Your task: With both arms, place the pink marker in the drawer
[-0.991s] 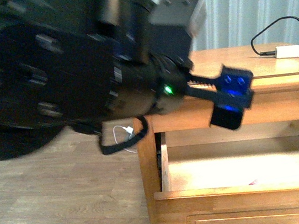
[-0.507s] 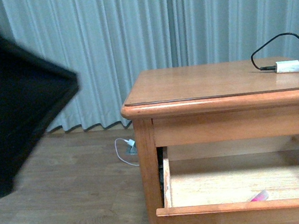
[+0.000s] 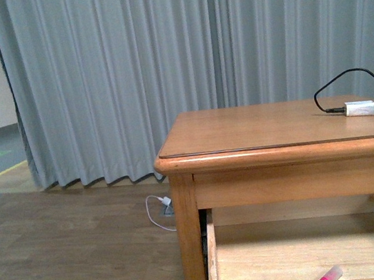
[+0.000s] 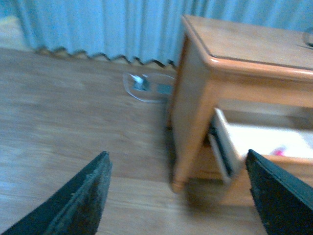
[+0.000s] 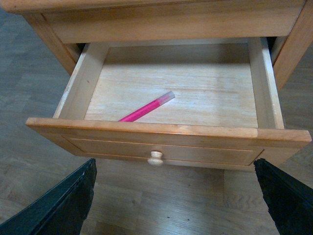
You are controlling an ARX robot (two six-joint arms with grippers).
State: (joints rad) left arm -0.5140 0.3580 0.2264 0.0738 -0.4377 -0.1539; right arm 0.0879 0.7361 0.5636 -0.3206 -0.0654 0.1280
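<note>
on the pale wood floor of the open drawer [image 5: 205, 152] lies the pink marker [image 5: 145, 108], flat and slanted, its pale tip toward the back and its other end hidden behind the front wall. nothing holds it, so the placing looks done, and what seems left is pushing the drawer shut. the round knob [image 5: 155, 157] sits at the middle of the front panel.

the right end effector [image 5: 174, 164] hangs in front of that panel, fingers spread wide and empty, clear of the wood. the left end effector [image 4: 175, 157] is also spread and empty, off to the side of the cabinet near its front corner, in a blurred picture. neither arm shows in the front view.

above, the worktop [image 3: 262, 126] carries a white box [image 3: 362, 108] with a black cable [image 3: 336, 84], well apart from the drawer.

the risks, as i judge them: a push off centre could skew the drawer so it binds on its runners, and a hard shove could send the round marker rolling. a spread finger could also catch on the knob or the front rim, and the left arm might clip the cabinet corner if it swings in.
</note>
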